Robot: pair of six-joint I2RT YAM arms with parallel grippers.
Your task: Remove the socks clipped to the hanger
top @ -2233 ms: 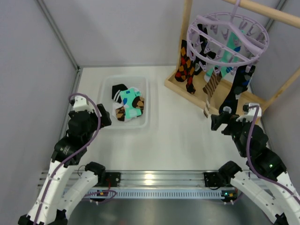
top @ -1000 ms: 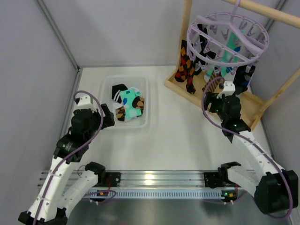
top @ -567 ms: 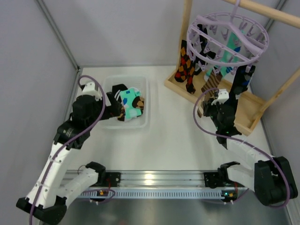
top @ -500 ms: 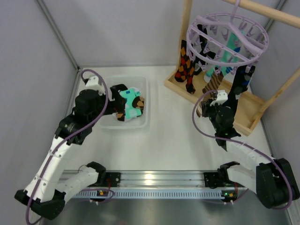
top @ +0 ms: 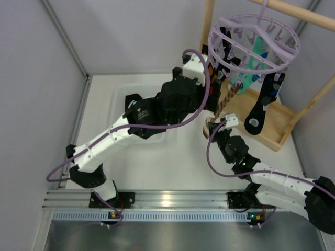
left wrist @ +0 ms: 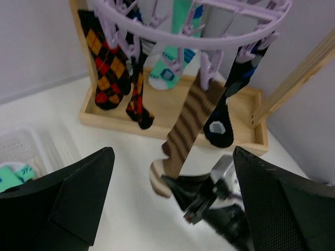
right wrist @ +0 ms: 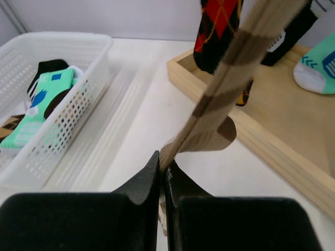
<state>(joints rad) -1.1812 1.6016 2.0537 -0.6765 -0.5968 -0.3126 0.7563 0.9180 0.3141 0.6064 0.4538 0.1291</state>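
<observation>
**Pinching the striped sock below the hanger**

Gripping the lower end of the brown-white striped sock (right wrist: 235, 57) with the right gripper (right wrist: 163, 168), clamping both fingers tight on the fabric well above the desk (top: 183, 157). Stretching that sock in a straight slant from its clip on the lavender hanger (left wrist: 157, 35), down toward the near edge. Hanging over the far right corner of the desk, above the wooden tray base (top: 277, 125), with the hanger's ring of clips. Holding the left gripper (left wrist: 171, 157) spread wide, closing on nothing, just beside the hanger's left side and facing the striped sock and the right gripper. Carrying, on other clips of the same ring, the black socks with red-orange-yellow diamonds (left wrist: 107, 57), the teal sock (left wrist: 170, 68) and the dark navy sock (left wrist: 230, 104), all dangling toward the tray. Lying in the white basket (right wrist: 78, 78) near the far edge, left of the middle: more socks (right wrist: 31, 120), teal and brown-patterned.
</observation>
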